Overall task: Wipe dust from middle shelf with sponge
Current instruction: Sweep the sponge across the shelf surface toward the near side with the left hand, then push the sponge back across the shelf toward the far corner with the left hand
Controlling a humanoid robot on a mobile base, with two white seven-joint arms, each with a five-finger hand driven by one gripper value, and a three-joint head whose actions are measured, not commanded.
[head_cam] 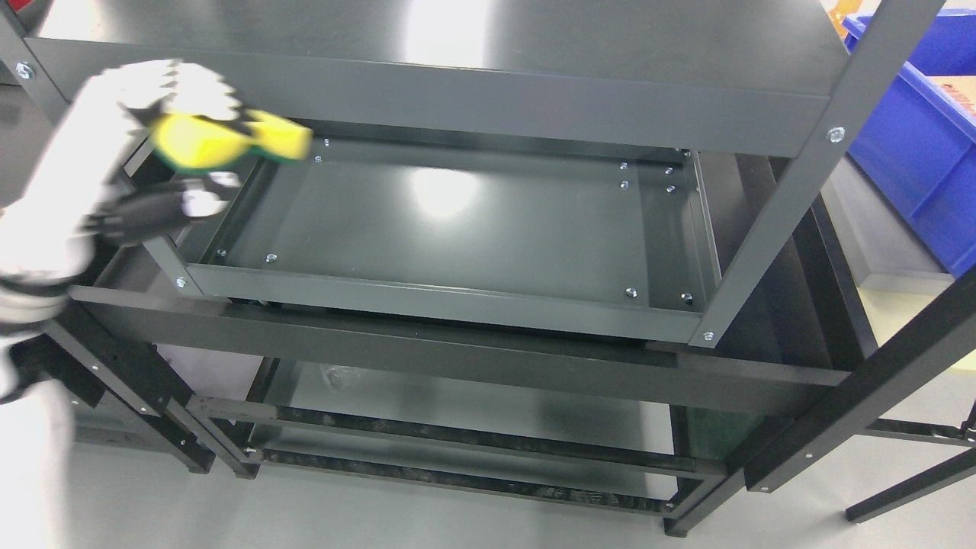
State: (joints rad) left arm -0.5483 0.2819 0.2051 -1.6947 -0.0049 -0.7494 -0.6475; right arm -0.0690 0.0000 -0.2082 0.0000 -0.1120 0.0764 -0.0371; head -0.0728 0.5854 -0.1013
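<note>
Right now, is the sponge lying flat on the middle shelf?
No, the robot hand holds the sponge in the air, in front of the top shelf's left front edge.

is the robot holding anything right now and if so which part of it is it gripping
The left hand grips a yellow rectangular sponge with a green scrubbing layer by its left end; the right end sticks out free.

A blue plastic bin (919,130) stands at the upper right, just beyond the rack's right-hand post (816,179), with something orange showing at its far edge. The top shelf (457,38) of the dark metal rack catches a bright glare from the ceiling light, and the bottom shelf (457,415) sits low near the smooth grey floor (381,511), which runs beneath the frame.
</note>
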